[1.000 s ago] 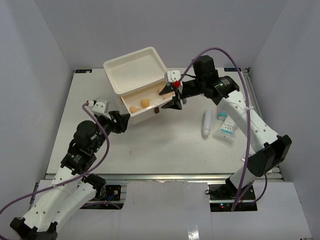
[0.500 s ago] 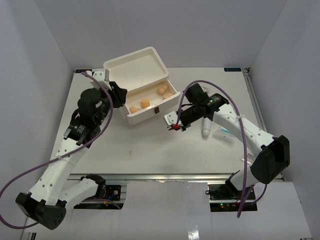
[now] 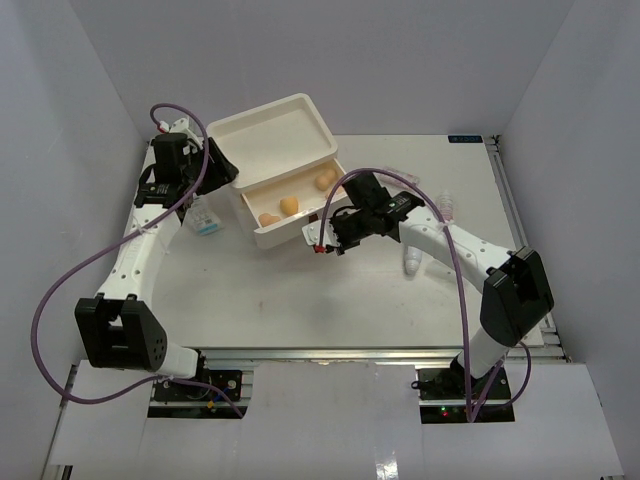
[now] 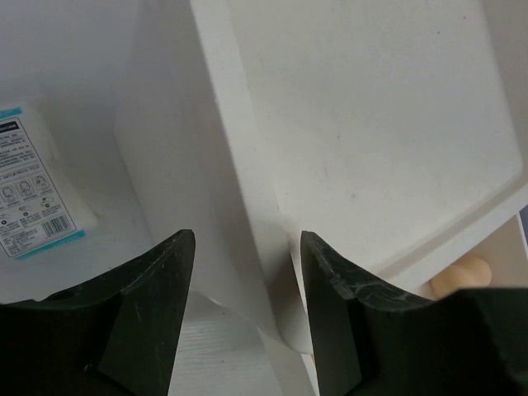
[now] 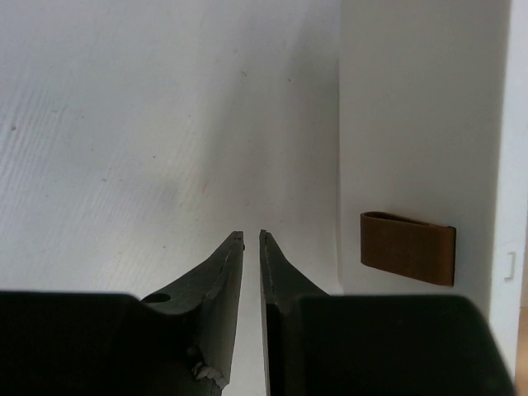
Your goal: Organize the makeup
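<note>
Trouble spot first: the right gripper (image 5: 252,235) sits low at the near face of the open drawer (image 3: 285,235). Its fingers are pinched to a sliver with nothing between them, and the brown pull tab (image 5: 407,247) is just to its right. One push toward the far side and I'd expect the drawer to slide shut, or the whole white box (image 3: 270,135) to skid.

Over on the left, the left gripper (image 4: 245,239) is spread wide, astride the box's left wall, and I see no contact. If it closes or twists there, the box could shift or tip.

Now the makeup. The tan sponges (image 3: 290,205) lie inside the drawer, just beyond the right fingers. The white tube (image 3: 412,263) lies on the table (image 3: 300,300) to the right, partly under the right arm, apart from both grippers. A blue-print sachet (image 4: 33,214) lies just left of the left fingers, and a second sachet (image 3: 446,206) sits out right, well apart.
</note>
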